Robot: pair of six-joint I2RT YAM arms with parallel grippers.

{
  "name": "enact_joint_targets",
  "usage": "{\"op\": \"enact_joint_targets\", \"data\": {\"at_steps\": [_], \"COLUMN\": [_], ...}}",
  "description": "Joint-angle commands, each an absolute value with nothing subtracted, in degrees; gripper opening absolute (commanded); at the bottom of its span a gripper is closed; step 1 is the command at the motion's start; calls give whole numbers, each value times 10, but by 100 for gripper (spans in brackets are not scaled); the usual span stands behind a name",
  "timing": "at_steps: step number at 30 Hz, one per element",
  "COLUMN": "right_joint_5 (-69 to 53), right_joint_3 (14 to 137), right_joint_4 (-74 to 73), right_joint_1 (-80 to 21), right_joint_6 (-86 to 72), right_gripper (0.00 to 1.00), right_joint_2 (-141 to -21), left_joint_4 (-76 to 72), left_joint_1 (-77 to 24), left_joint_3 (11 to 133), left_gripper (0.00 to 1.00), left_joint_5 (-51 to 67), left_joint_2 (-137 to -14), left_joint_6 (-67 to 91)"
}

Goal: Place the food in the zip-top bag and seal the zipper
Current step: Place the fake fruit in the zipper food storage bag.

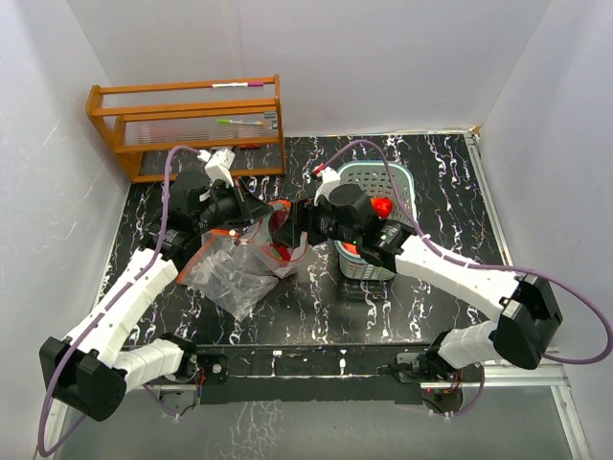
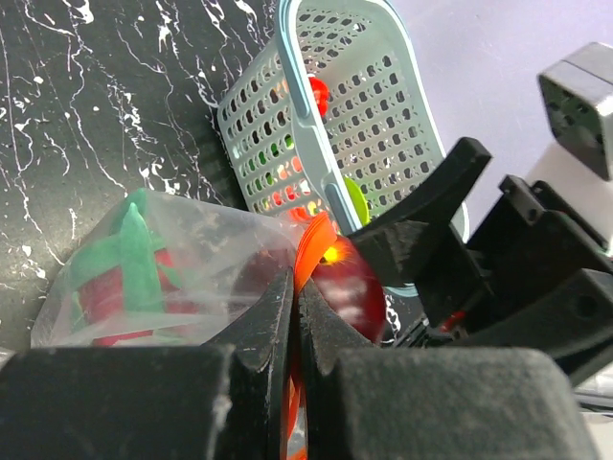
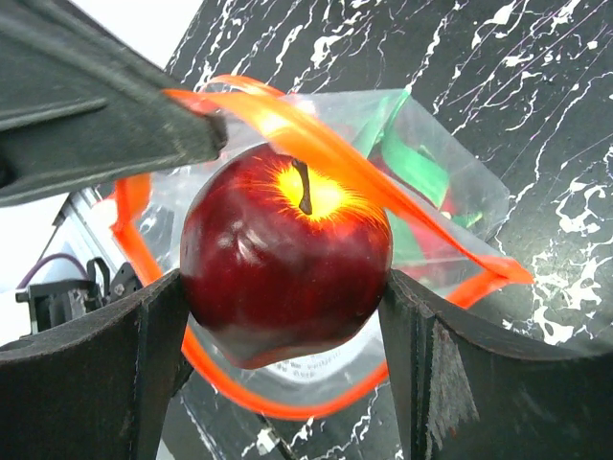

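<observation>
apple (image 3: 287, 240) at the bag (image 2: 182, 249) mouth
right hand (image 3: 284, 321) squeezes the apple, left hand (image 2: 295, 316) pinches the zipper (image 2: 311, 244)

White walls (image 1: 383, 57), black marbled tabletop (image 1: 316, 307)

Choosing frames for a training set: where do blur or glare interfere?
Top external: evenly lit and sharp; the clear wrinkly zip-top bag glints. Left wrist: its own black fingers loom soft and dark at the bottom, the pale teal lattice basket is crisp. Right wrist: the glossy dark red toy apple is sharp, with blown-out white at upper left.
</observation>
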State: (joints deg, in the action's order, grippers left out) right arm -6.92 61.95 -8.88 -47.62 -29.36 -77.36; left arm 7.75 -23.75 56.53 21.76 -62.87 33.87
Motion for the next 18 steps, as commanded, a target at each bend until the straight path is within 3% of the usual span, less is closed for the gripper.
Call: {"op": "enact_joint_targets", "data": {"at_steps": [1,8,12,15,18], "right_joint_5": [-24,5,43,58,73], "right_joint_3": [623,652,694,699,693], "right_joint_4": [-3,-5,-74,-113,-142], "right_joint_1": [-478,-499,-542,-566,-579], "right_joint_6": [-313,-324,-307,-305,-306], "right_gripper": [35,35,42,57,84], "right_joint_2": [-780,-822,-844,-847,-835], "left_joint_4": [67,76,80,77,76], "left_joint_1": [-237,-237,-237,-237,-237], "left_joint_3": [573,568,577,582,581], "left_gripper": [0,0,0,0,0], "left_joint_5": [242,242,238,237,235], "left_joint_2": [-597,-582,-585,-588,-590], "left_joint_6": [351,351,345,344,343]}}
